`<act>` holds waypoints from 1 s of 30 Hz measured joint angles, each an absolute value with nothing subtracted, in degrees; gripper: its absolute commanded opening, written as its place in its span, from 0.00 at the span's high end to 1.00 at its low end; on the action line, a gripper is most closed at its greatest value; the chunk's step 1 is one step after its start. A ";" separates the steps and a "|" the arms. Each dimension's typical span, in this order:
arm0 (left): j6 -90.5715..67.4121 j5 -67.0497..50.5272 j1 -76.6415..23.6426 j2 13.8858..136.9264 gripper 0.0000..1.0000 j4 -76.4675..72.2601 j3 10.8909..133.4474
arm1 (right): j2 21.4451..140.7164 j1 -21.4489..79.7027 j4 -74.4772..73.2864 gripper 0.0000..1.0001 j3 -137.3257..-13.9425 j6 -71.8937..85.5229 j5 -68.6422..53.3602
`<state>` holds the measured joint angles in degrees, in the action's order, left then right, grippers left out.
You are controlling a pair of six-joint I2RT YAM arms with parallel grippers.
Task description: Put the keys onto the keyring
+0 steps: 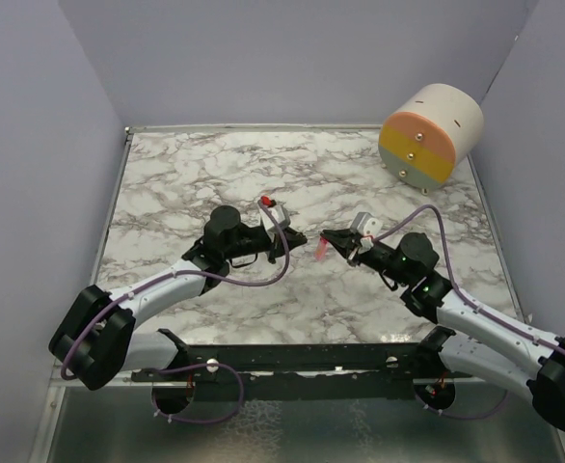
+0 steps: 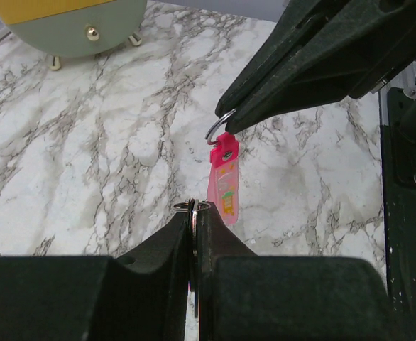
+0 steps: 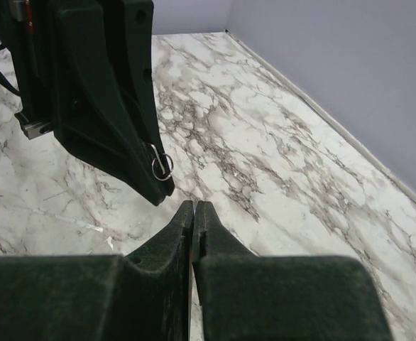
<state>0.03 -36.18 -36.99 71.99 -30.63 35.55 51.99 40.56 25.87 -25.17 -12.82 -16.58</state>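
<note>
My left gripper (image 1: 288,241) is shut on the key (image 2: 194,241), a thin metal edge pinched between the jaws (image 2: 194,210), with a small wire ring (image 2: 192,206) at the fingertips. That ring also shows in the right wrist view (image 3: 162,168). My right gripper (image 1: 327,236) is shut on the metal ring (image 2: 219,126) of the keyring. Its pink strip tag (image 2: 223,181) hangs down from it above the marble table (image 1: 215,183) and also shows in the top view (image 1: 318,251). The two gripper tips face each other, a short gap apart. In the right wrist view the tag is hidden under my jaws (image 3: 194,204).
A cream, orange, yellow and green cylinder (image 1: 430,135) lies on its side at the far right corner, and shows in the left wrist view (image 2: 66,21). Lilac walls close in three sides. A black frame rail (image 1: 292,357) runs along the near edge.
</note>
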 measured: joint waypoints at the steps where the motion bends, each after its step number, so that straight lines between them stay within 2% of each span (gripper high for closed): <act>1: 0.38 -36.58 -36.99 71.99 1.00 -31.73 34.87 | 52.03 40.56 25.89 0.99 -24.99 -12.64 -16.58; 11: 2.57 -39.92 -37.04 72.05 1.00 -40.49 32.84 | 53.39 40.56 26.22 0.99 -24.77 -12.25 -16.82; 22: 2.02 -40.71 -37.26 73.03 1.00 -43.35 32.69 | 53.95 40.56 26.55 0.99 -24.73 -12.03 -17.06; 30: -2.52 -37.17 -37.23 78.26 0.79 -43.75 32.64 | 53.80 40.56 26.59 0.99 -23.88 -8.84 -12.82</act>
